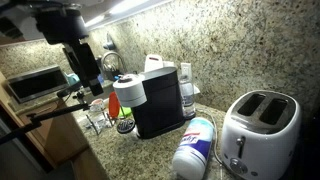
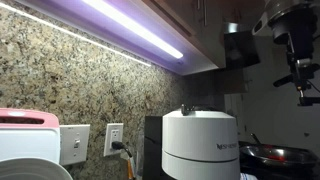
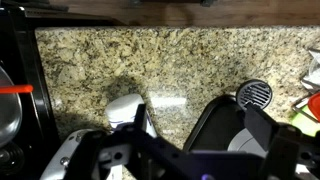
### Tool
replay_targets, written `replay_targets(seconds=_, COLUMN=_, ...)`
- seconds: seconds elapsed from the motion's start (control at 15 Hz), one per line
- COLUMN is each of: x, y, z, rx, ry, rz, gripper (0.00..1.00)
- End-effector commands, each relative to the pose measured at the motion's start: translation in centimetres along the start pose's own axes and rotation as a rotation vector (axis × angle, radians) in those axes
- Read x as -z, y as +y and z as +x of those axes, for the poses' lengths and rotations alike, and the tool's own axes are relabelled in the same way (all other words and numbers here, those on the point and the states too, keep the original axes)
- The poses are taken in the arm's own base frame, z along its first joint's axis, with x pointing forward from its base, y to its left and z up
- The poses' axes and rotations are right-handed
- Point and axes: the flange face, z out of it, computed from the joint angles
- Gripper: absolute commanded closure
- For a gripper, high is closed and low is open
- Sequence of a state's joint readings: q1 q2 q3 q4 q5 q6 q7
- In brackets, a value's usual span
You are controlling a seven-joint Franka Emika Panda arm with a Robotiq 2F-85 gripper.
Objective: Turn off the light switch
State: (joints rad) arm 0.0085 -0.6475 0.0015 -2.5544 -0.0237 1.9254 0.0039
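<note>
The white light switch [image 2: 75,143] sits on the granite backsplash, left of a white outlet [image 2: 114,138] that has a plug in it. The under-cabinet light strip [image 2: 130,28] is lit. My gripper [image 1: 88,82] hangs in the air above the counter, well away from the switch; it also shows at the upper right in an exterior view [image 2: 303,85]. In the wrist view the gripper [image 3: 200,135] is open and empty, facing the countertop beside the black coffee maker [image 3: 235,125]. I cannot make out the switch in the wrist view.
A black coffee maker [image 1: 158,98] stands mid-counter with a white canister [image 2: 200,145] beside it. A white toaster [image 1: 258,128] and a wipes tub lying on its side [image 1: 195,148] are near the front. A pan [image 2: 270,155] sits on the stove at the near end and a toaster oven [image 1: 35,82] at the far end.
</note>
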Motion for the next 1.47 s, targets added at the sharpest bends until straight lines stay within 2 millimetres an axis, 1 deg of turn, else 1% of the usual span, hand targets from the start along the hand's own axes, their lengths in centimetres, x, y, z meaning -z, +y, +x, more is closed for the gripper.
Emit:
replay_targets(seconds=0.0, x=0.1, y=0.0, z=0.0, rx=0.000, ry=-0.001, rz=0.000, gripper=0.00)
replay_targets(seconds=1.0, x=0.1, y=0.0, z=0.0, rx=0.000, ry=-0.001, rz=0.000, gripper=0.00)
replay_targets(seconds=1.2, x=0.1, y=-1.4, z=0.7, rx=0.019, ry=0.021, rz=-0.034, gripper=0.00)
replay_targets(seconds=1.4, x=0.1, y=-4.1, z=0.8, rx=0.102, ry=0.118, rz=-0.082, gripper=0.00)
